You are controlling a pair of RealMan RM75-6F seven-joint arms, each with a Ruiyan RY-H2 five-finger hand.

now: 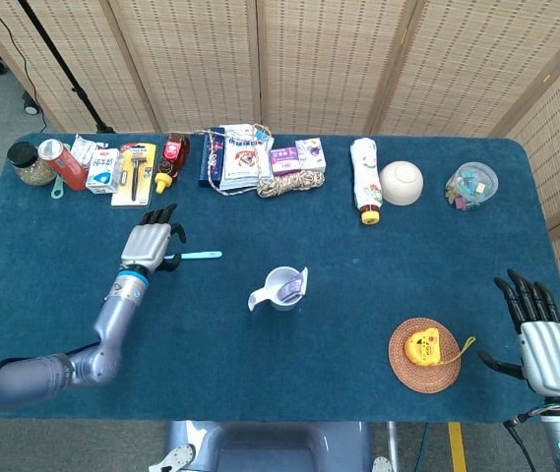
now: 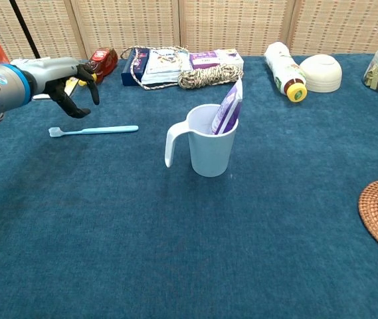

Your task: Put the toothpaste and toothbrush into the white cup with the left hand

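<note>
Left hand [image 2: 69,83] hovers with fingers apart and empty just above the toothbrush [image 2: 93,130], which lies flat on the worktop, handle pointing toward the cup [image 2: 210,143].

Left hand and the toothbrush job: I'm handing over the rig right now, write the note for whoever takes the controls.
Left hand: open, holding nothing, hovering over the head end of the toothbrush, not gripping it.
Right hand: open, idle at the table's near right corner.
Toothpaste: already standing in the white cup, leaning on the rim.
Toothbrush: lies flat on the blue cloth, left of the cup and apart from it.
Done: toothpaste in.
Left: grip the toothbrush with the left hand, carry it right to the cup and drop it in beside the toothpaste.
</note>
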